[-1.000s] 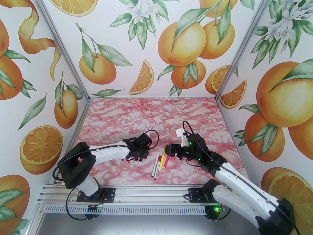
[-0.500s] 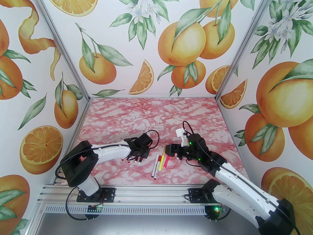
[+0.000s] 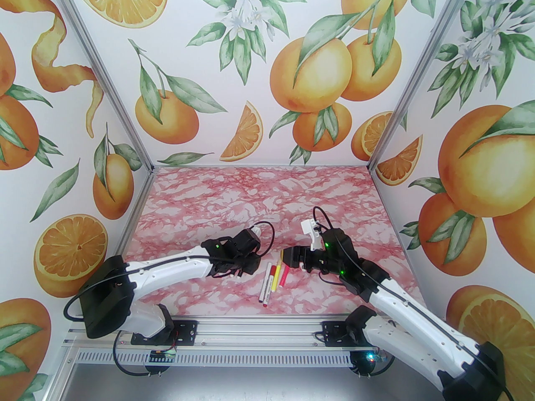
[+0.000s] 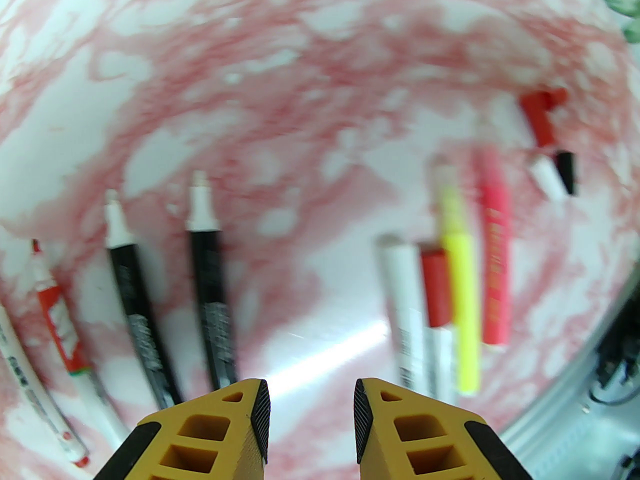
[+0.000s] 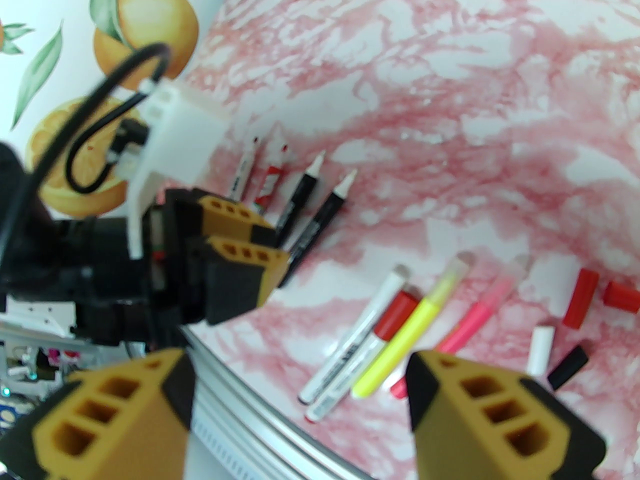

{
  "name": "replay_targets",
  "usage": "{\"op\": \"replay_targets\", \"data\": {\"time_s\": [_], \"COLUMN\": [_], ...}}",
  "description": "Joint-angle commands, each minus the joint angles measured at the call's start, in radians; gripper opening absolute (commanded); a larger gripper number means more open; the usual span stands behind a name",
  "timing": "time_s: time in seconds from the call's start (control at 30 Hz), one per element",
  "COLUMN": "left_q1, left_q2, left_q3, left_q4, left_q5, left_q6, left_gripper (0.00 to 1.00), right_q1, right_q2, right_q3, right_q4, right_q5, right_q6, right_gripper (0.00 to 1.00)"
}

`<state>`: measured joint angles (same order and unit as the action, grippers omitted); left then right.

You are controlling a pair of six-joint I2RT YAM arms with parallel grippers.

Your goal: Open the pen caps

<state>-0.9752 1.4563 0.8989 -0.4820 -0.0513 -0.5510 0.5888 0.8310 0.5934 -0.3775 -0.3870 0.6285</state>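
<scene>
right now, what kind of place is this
Probably a robot test booth, not a home or office: orange-print wall panels on an aluminium frame, a left arm and right arm bolted to a rail, and pens laid out on a pink marbled table.

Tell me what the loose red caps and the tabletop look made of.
Loose red caps: likely moulded plastic, smooth, opaque, evenly coloured. Tabletop: probably printed pink-marble laminate or vinyl rather than stone; a glossy light streak shows in the left wrist view.
</scene>
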Motion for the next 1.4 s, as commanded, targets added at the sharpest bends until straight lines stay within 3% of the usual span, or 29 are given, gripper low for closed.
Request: {"op": "replay_targets", "data": {"time_s": [0.0, 0.1, 0.2, 0.73, 1.1, 1.37], "left_q1": [-0.022, -0.038, -0.065, -0.121, -0.129, -0.130], "left_q2": [-0.016, 0.011, 0.061, 0.272, 0.264, 0.254], "left_q3": [-0.022, -0.047, -0.031, 0.093, 0.085, 0.081], "left_q4": [0.034, 0.094, 0.093, 0.039, -0.001, -0.023], "left_q5": [0.108, 0.162, 0.149, 0.093, 0.027, 0.001], "left_q6": [-0.082, -0.136, -0.142, -0.110, -0.099, -0.096], "left_gripper": [0.36, 0.37, 0.37, 0.38, 0.31, 0.31], "right_q1": [0.005, 0.005, 0.006, 0.006, 0.005, 0.005], "right_q2": [-0.021, -0.034, -0.052, -0.109, -0.113, -0.107], "right_q3": [0.073, 0.113, 0.125, 0.057, 0.040, 0.042], "right_q4": [-0.084, -0.172, -0.207, -0.172, -0.155, -0.154], "right_q5": [-0.041, -0.029, -0.020, -0.008, 0.002, 0.010], "right_q6": [-0.050, -0.087, -0.095, -0.062, -0.049, -0.049], "right_gripper": [0.76, 0.76, 0.76, 0.76, 0.76, 0.76]}}
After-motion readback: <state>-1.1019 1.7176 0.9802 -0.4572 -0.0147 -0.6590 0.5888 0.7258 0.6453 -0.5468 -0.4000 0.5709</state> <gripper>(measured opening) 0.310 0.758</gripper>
